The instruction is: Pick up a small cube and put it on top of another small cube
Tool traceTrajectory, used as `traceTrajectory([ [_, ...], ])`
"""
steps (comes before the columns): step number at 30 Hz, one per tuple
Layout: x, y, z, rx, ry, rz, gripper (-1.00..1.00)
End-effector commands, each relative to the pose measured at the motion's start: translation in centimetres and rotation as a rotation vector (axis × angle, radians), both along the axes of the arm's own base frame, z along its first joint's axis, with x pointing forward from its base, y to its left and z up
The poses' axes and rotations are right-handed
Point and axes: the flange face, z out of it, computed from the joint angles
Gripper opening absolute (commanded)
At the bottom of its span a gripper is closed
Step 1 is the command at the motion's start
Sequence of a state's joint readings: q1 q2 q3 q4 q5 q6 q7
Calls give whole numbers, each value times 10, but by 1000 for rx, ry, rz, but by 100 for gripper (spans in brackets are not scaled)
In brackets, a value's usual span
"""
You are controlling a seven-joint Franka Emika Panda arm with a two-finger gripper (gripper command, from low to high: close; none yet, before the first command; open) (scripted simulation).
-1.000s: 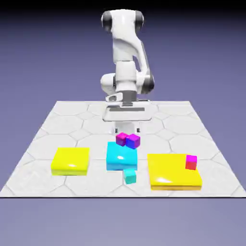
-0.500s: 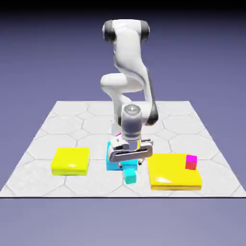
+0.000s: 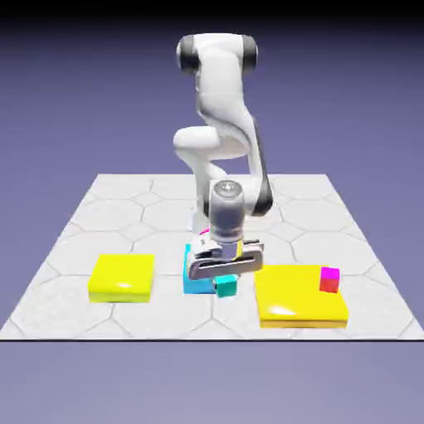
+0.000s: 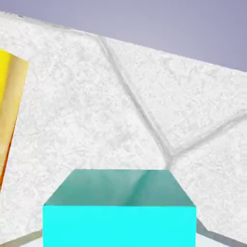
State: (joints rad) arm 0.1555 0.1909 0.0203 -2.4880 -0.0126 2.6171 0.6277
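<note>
My gripper is shut on a small cyan cube and holds it just above the table, in front of a larger cyan block. In the hand view the cyan cube fills the bottom middle and hides both fingertips. A small cube with a magenta top and a red front rests on the back right corner of a large yellow slab. The small magenta and purple cubes on the cyan block are hidden behind my hand, apart from a magenta sliver.
A smaller yellow slab lies at the exterior view's left. The edge of a yellow slab shows at the left of the hand view. White hexagon-patterned table lies all around.
The arm swung forward and down from behind the cyan block to the small cyan cube. In the last half second the cube rose off the table with the hand.
</note>
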Motion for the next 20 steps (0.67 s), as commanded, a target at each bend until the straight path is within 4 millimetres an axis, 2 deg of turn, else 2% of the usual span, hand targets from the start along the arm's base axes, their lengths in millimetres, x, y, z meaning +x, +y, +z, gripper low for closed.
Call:
traceTrajectory([
  [1,2,25,8,2,1,51,-100],
  [5,-2,124,43,4,2,250,-100],
  [7,-14,173,63,2,1,349,-100],
  [10,-41,243,94,-6,-5,494,-100],
  [12,-43,245,95,-6,-5,498,-100],
  [16,-45,243,25,-6,-5,498,-100],
  [17,-45,243,25,-6,-5,498,100],
  [18,-45,243,25,-6,-5,498,100],
  [20,-42,245,62,-7,-6,497,100],
])
